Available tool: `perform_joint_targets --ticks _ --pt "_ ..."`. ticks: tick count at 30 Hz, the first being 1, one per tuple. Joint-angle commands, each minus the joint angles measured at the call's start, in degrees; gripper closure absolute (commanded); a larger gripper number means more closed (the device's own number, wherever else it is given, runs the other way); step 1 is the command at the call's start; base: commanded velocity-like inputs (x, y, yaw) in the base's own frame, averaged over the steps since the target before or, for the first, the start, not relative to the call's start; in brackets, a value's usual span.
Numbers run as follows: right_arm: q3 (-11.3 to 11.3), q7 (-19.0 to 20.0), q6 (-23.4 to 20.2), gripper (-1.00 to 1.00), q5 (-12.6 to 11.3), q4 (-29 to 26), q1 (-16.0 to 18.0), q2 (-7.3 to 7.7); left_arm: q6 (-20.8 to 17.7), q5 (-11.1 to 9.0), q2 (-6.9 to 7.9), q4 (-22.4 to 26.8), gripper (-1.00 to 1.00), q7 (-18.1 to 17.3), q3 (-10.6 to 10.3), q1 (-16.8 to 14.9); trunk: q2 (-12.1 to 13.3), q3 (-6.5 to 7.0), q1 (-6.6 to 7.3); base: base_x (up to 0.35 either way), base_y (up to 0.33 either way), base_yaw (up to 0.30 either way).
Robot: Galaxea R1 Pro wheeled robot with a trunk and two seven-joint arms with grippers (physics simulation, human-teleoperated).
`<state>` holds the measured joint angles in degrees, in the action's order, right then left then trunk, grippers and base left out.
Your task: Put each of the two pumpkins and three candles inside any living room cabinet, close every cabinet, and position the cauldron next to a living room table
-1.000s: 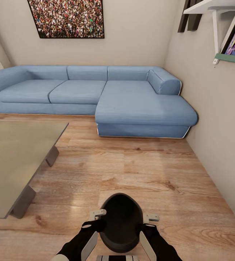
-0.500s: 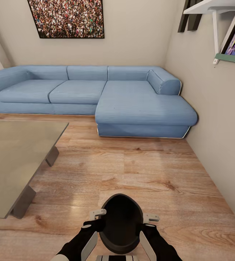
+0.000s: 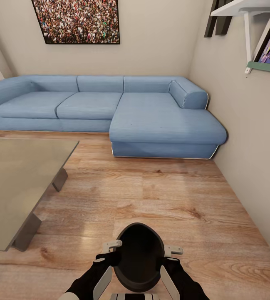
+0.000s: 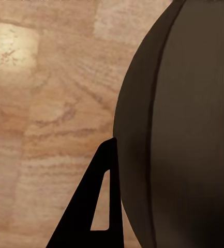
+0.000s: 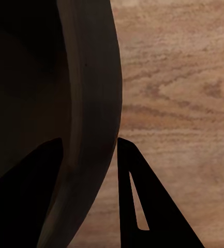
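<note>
- The cauldron [image 3: 139, 256], a squat matte-black pot, hangs low in front of you in the head view, its wide round mouth facing up toward the camera, held between your two arms above the wooden floor [image 3: 164, 196].
- Your left gripper [image 3: 112, 246] has its jaws pinching the cauldron's rim on one side; in the left wrist view one dark finger [image 4: 93, 206] lies flat against the pot's outer wall.
- Your right gripper [image 3: 172, 252] has its jaws pinching the opposite rim; in the right wrist view the wall of the pot runs between one finger inside and one finger [image 5: 137, 201] outside.
- Gripping opposite rims seems the point of this hold: the pot is too wide for one gripper, and two holds keep it level.
- The floor beneath the pot is bare light-brown planks; whether the pot touches them cannot be told.
- The table [image 3: 14, 183], a low coffee table on grey wedge legs, stands to your left. Its near right corner is well apart from the cauldron.
- By my judgement the pot is not yet next to the table, so you would need to carry it leftward toward that table's right edge before setting it down.
- Beyond, a blue corner sofa [image 3: 110, 108] runs along the back wall under a framed crowd picture [image 3: 76, 21].
- A white wall shelf [image 3: 251, 16] with books sits up on the right-hand wall.
</note>
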<state>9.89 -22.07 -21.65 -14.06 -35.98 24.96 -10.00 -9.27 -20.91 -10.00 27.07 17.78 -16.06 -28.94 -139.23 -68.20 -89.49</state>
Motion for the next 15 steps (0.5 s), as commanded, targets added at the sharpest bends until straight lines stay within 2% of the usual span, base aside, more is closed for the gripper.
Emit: perform_joint_targets --ticks 1,4,11,15 --pt "0.0 -0.5 -0.5 1.00 0.3 -0.1 0.0 0.00 -0.3 -0.1 0.00 0.1 1.00 0.5 -0.1 0.0 0.0 -0.05 0.01 0.000 0.000 0.000" --pt "0.0 -0.5 -0.5 1.00 0.3 -0.1 0.0 0.00 -0.3 -0.1 0.00 0.1 1.00 0.5 -0.1 0.0 1.2 0.49 0.67 0.000 0.000 0.000" --pt "0.0 -0.5 -0.5 1.00 0.3 -0.1 0.0 0.00 -0.3 -0.2 0.00 0.1 1.00 0.4 -0.1 0.0 1.2 0.49 0.67 0.000 0.000 0.000" --pt "0.0 -0.5 -0.5 1.00 0.3 -0.1 0.0 0.00 -0.3 -0.2 0.00 0.1 1.00 0.4 -0.1 0.0 2.8 1.20 1.54 0.000 0.000 0.000"
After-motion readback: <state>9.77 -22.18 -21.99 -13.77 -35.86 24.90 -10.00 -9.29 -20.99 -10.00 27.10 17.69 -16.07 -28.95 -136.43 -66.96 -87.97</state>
